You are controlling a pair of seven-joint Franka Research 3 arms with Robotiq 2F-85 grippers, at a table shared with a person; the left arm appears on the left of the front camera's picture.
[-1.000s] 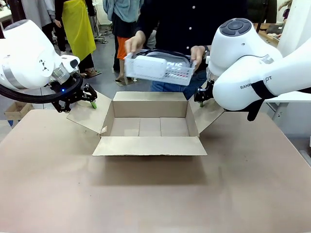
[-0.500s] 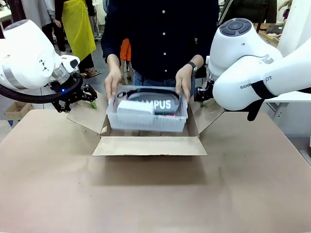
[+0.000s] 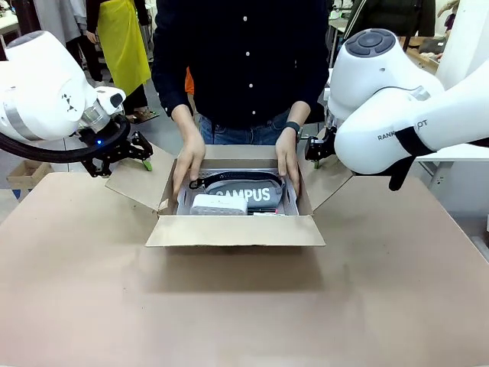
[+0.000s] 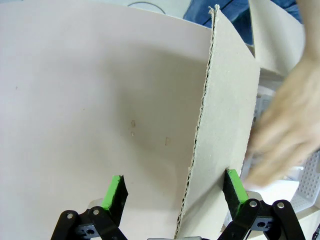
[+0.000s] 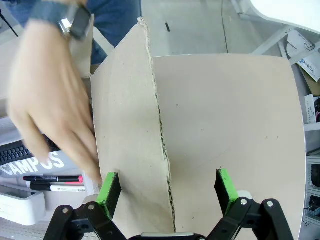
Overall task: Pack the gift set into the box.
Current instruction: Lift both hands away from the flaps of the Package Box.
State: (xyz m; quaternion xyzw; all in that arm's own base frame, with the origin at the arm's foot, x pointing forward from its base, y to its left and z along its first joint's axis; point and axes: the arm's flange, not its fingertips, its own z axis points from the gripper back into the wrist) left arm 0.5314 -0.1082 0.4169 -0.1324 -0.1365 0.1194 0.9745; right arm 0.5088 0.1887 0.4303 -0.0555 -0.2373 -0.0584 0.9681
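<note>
One box (image 3: 304, 200) is seen on the table (image 3: 244, 306), with all four flaps (image 3: 237, 230) folded outward. One gift set (image 3: 237, 197) is seen low inside it, below the rim. In the set, one grey pouch (image 3: 246, 193) lettered "CAMPUS", one small white box (image 3: 219, 204) at the near side and one black strap (image 3: 229, 177) at the far side can be counted. Two pens (image 5: 52, 178), one pink and one black, are shown lying beside the pouch in the right wrist view. The set's perforated tray (image 4: 307, 186) is seen at the edge of the left wrist view.

Two hands (image 3: 187, 164) of the person are placed inside the box, one at each end of the set. A watch (image 5: 77, 22) is worn on one wrist. Whether the tray rests on the bottom of the box cannot be told.

The left pincer (image 3: 121, 160) is held over the box's left flap. In its wrist view the jaws are spread wide, and the flap's edge is seen between the two green pads (image 4: 116, 192). The right pincer (image 3: 317, 157) is held over the right flap. Its jaws are likewise spread wide, with that flap's edge between them. Nothing is clamped by either.
</note>
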